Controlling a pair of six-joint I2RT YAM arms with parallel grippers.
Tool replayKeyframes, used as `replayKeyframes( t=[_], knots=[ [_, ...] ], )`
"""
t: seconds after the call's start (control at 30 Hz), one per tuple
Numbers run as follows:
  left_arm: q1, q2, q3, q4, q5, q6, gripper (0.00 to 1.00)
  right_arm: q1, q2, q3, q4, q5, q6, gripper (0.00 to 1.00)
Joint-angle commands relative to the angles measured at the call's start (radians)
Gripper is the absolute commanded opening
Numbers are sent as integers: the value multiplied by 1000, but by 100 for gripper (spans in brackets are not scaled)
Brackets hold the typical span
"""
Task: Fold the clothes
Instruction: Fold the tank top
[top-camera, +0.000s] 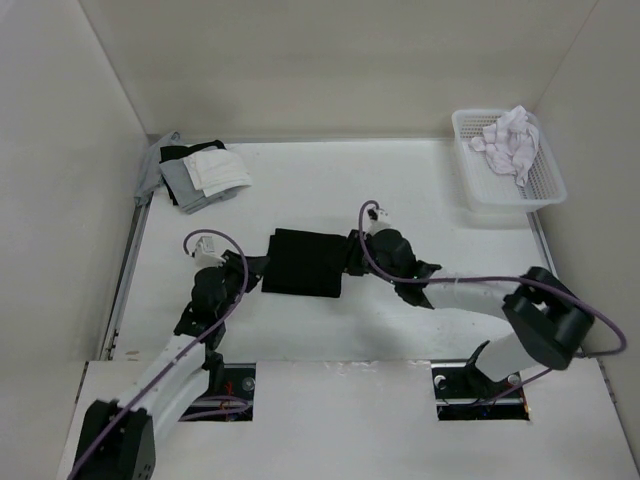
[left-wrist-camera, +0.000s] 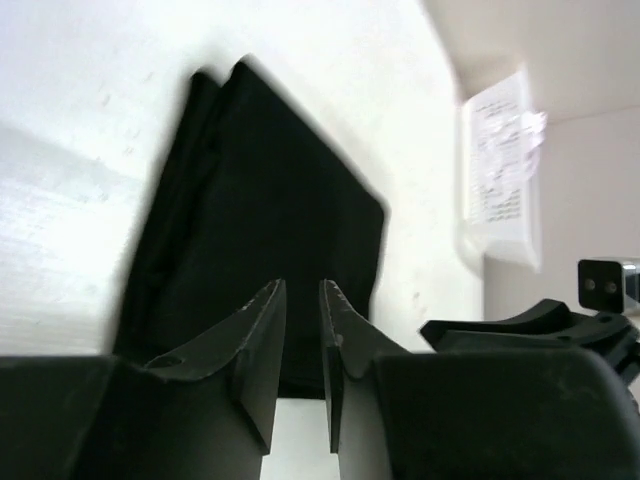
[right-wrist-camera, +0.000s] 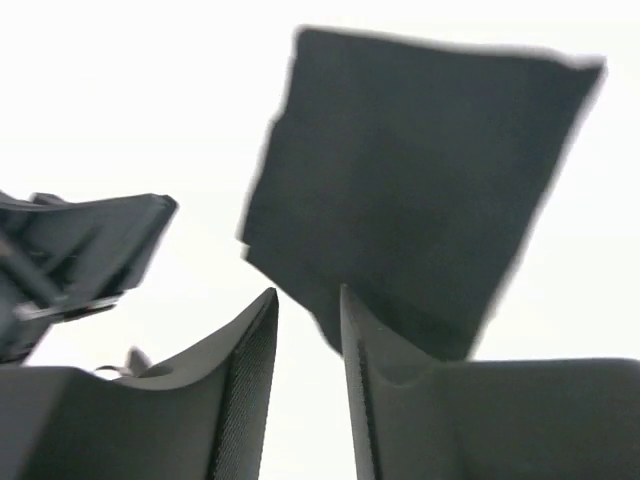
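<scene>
Black garment (top-camera: 305, 262) lies as a compact folded rectangle on the surface (top-camera: 400, 180), between the two tools. One edge is just ahead of the left tool (left-wrist-camera: 302, 290), the opposite edge just ahead of the right tool (right-wrist-camera: 308, 295). Both tools are slightly spread, left gap narrow, and I see nothing pinched.

Risks, my read:
- Either fingertip is well above the cloth now, but if lowered to its edge could snag on pull-back and drag the top layer open.
- Layers at the corner far from the left tool look slightly offset, so a shallow re-grip could lift one ply only.
- The tools face each other across the cloth. Pushing inward could bunch it, or they clash.
</scene>
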Motion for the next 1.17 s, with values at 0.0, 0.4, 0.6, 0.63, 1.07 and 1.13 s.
replayKeyframes(
  t=[0.0,0.4,0.6,0.63,1.07,1.13],
  knots=[
    [1,-165,100,-241,-79,92,21,-26,-153,17,-27,3,-87,38],
    [60,-129,284,-502,-173,302,36,-289,-428,-114,-38,205,-184,48],
    [108,-106,295,-541,-183,307,38,-358,-424,-242,78,239,-97,48],
    [111,-98,292,-533,-183,307,38,-358,-417,-244,83,239,-97,49],
    [117,-65,270,-485,-191,319,37,-353,-373,-230,86,233,-98,49],
    [117,-55,273,-485,-191,325,41,-353,-370,-230,86,231,-98,49]
  ],
)
